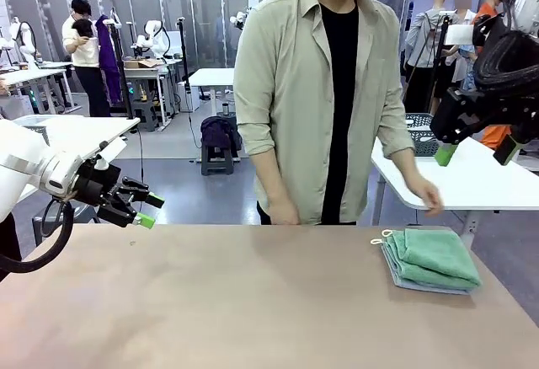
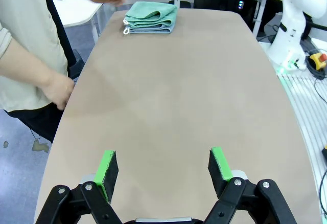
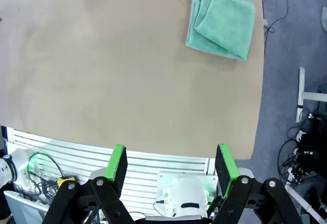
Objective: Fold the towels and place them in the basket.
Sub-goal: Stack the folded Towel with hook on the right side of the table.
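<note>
Two folded towels lie stacked near the table's right end, the mint green towel (image 1: 438, 254) (image 2: 152, 12) (image 3: 225, 22) on top with its loop toward the table's middle. Only the edges of the blue-grey towel (image 1: 418, 282) (image 2: 150, 29) peek out beneath. My left gripper (image 1: 145, 209) (image 2: 162, 166) hovers open and empty over the table's left end, far from the stack. High at the right, my right gripper (image 1: 472, 152) (image 3: 171, 165) is open and empty too. A dark mesh basket (image 1: 419, 133) shows partly beyond the white side table.
A person stands at the far edge; one hand (image 1: 425, 194) is in the air near the towels, the other hand (image 1: 282, 211) (image 2: 61, 88) hangs by the tan table (image 1: 253, 302). The other arm's white base (image 2: 294, 24) stands beside the table.
</note>
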Robot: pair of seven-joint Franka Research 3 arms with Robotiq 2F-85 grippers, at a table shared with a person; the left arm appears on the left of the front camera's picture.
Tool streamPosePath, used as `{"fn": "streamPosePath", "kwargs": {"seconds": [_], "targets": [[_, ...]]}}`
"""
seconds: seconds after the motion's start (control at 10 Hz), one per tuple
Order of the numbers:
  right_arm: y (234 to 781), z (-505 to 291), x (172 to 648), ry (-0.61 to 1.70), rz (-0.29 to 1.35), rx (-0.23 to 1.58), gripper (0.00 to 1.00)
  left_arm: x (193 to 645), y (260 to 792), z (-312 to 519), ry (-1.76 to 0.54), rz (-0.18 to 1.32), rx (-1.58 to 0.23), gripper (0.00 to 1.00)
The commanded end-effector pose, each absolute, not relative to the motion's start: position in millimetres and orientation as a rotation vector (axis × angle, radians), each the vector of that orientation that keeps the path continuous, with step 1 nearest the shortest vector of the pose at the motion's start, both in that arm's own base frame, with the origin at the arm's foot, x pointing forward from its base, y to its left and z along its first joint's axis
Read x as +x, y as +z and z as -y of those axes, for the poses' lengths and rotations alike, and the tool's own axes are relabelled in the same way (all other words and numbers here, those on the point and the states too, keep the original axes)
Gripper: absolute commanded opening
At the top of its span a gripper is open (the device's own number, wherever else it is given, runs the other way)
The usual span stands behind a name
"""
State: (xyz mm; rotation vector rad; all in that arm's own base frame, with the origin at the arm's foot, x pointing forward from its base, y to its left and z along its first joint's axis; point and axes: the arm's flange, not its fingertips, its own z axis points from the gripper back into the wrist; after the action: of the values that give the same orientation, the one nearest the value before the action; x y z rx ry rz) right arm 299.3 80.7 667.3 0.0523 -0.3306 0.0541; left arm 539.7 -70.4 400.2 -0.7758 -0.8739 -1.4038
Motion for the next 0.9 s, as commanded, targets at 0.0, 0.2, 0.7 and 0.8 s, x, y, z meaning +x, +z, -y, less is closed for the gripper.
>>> {"fn": "streamPosePath", "kwargs": {"seconds": [0.0, 0.2, 0.7, 0.8], "targets": [[666.6, -80.8, 300.5, 0.054, 0.328, 0.053, 0.86, 539.0, 402.6, 70.3, -1.396, 0.875, -0.789, 0.9], [666.6, -80.8, 300.5, 0.054, 0.328, 0.053, 0.86, 539.0, 402.6, 70.3, -1.396, 0.875, -0.789, 0.9], [666.6, -80.8, 300.5, 0.054, 0.328, 0.053, 0.86, 539.0, 402.6, 70.3, -1.396, 0.875, -0.789, 0.9], [666.6, -80.8, 300.5, 0.054, 0.328, 0.053, 0.86, 539.0, 402.6, 70.3, -1.396, 0.875, -0.789, 0.9]]}}
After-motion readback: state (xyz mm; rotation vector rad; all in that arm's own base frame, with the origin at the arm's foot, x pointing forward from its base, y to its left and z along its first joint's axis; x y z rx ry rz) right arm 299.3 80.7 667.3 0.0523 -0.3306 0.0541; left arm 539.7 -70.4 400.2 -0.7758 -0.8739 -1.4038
